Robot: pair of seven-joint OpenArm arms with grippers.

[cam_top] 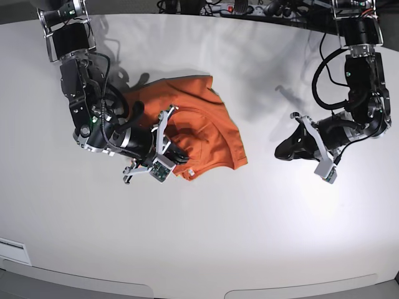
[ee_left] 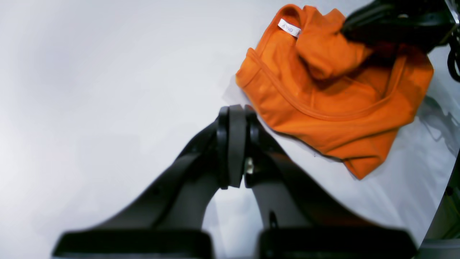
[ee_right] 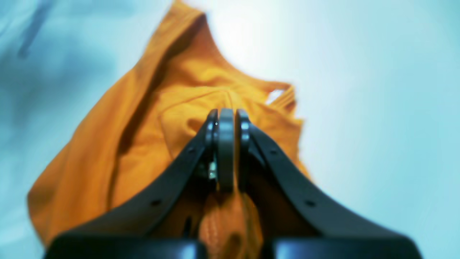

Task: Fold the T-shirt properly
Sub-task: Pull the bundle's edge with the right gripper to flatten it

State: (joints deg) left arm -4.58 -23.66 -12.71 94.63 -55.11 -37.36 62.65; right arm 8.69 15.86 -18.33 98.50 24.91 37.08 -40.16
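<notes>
— So, where does the T-shirt (cam_top: 199,128) lie relative to the right gripper (cam_top: 176,152)?

— It sits bunched on the white table (cam_top: 206,243), left of centre in the base view. The right gripper is raised above its near left part, beside the collar, and its jaws are clenched on a fold of the orange fabric. In the right wrist view the T-shirt (ee_right: 143,136) spreads out past the closed tips, and cloth shows bunched under the right gripper (ee_right: 225,115).

— And the small white tag (ee_left: 289,27)?

— It shows inside the collar, just beside that pinched fold. It shows too in the base view as a pale speck at the garment's near edge.

— What about the left gripper (cam_top: 283,149)?

— It is well apart from the shirt, over bare table on the right of the base view. Its jaws are pressed together on nothing. From its own camera the left gripper (ee_left: 235,109) points toward the T-shirt (ee_left: 334,108), whose nearest edge lies just beyond the tips.

— And the surface and the room?

— The table is plain white with soft shadows of the arms. Dark cables (cam_top: 249,7) run along its far edge.
</notes>
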